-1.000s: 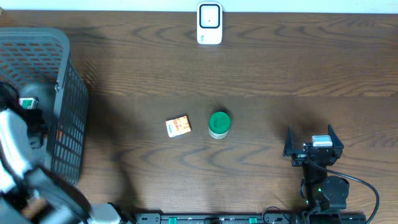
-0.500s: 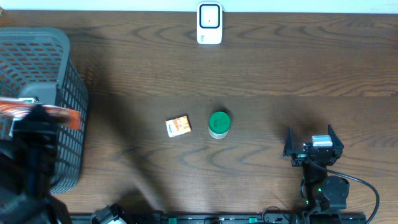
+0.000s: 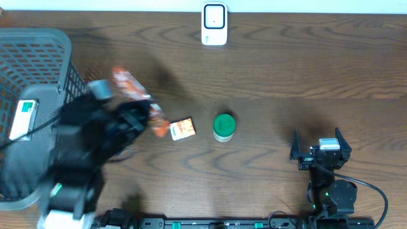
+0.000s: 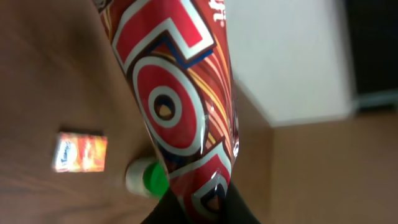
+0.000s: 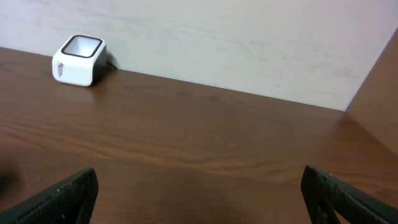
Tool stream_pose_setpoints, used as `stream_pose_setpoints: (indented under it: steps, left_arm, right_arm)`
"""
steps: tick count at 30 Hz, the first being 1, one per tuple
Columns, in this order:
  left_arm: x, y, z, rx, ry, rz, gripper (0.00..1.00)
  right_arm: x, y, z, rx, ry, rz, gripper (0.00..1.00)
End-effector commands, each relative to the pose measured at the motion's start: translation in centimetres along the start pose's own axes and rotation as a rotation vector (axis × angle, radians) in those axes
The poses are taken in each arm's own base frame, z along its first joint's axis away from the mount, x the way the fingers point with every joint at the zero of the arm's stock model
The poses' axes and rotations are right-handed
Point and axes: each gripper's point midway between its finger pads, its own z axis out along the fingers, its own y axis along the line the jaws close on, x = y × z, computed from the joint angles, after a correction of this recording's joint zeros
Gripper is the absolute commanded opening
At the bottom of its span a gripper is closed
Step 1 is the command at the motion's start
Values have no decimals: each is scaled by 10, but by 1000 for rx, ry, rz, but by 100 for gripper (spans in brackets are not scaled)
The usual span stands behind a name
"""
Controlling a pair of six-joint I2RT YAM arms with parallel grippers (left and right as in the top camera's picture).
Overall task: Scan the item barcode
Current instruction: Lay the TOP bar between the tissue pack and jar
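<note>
1. The fingers of the left gripper (image 3: 141,116) are clamped tight around the middle of a shiny red-and-orange snack packet (image 4: 180,106). In the left wrist view they show only as dark shapes at the packet's bottom edge.
2. The snack packet is held off the table (image 3: 267,70), left of centre. Overhead it looks blurred and slanted, one end pointing far-left.
3. Its print is large red letters edged in white, with a ring-shaped figure in the middle; no whole word can be read.
4. Just right of the left gripper lies a small orange-and-white box (image 3: 182,129), and beside that stands a green-lidded jar (image 3: 224,127). Their labels are too blurred to read.
5. The white scanner (image 3: 214,24) stands at the far edge, centre, with bare wood between it and the packet.
6. A grey mesh basket (image 3: 38,41) fills the left side, with a white package (image 3: 25,117) bearing a green mark inside.
7. The right gripper (image 3: 319,146) sits near-right, jaws spread wide, holding nothing.
</note>
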Motion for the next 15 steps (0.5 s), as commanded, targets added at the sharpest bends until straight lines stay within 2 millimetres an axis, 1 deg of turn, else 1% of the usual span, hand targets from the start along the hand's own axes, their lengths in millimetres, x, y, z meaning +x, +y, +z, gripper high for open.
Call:
stream_pose_setpoints:
  steps: [1, 3, 5, 7, 11, 14, 15]
  left_arm:
    - [30, 15, 59, -138, 75, 104, 8]
    - [50, 19, 93, -196, 109, 177, 8]
    - [66, 29, 121, -262, 128, 263, 9]
    - [82, 53, 151, -375, 139, 324, 10]
    - [106, 102, 192, -527, 205, 359, 9]
    - [116, 133, 210, -604, 242, 351, 9]
    - [118, 139, 214, -618, 250, 350, 9]
  right_arm:
    - [0, 4, 0, -14, 0, -12, 99]
    - [0, 4, 0, -14, 0, -11, 99]
    - [0, 4, 0, -14, 0, -11, 99]
    - [0, 4, 0, -14, 0, -12, 99]
    - [0, 4, 0, -14, 0, -12, 99]
    - [0, 4, 0, -14, 0, -12, 99]
    - [0, 4, 0, -14, 0, -12, 99]
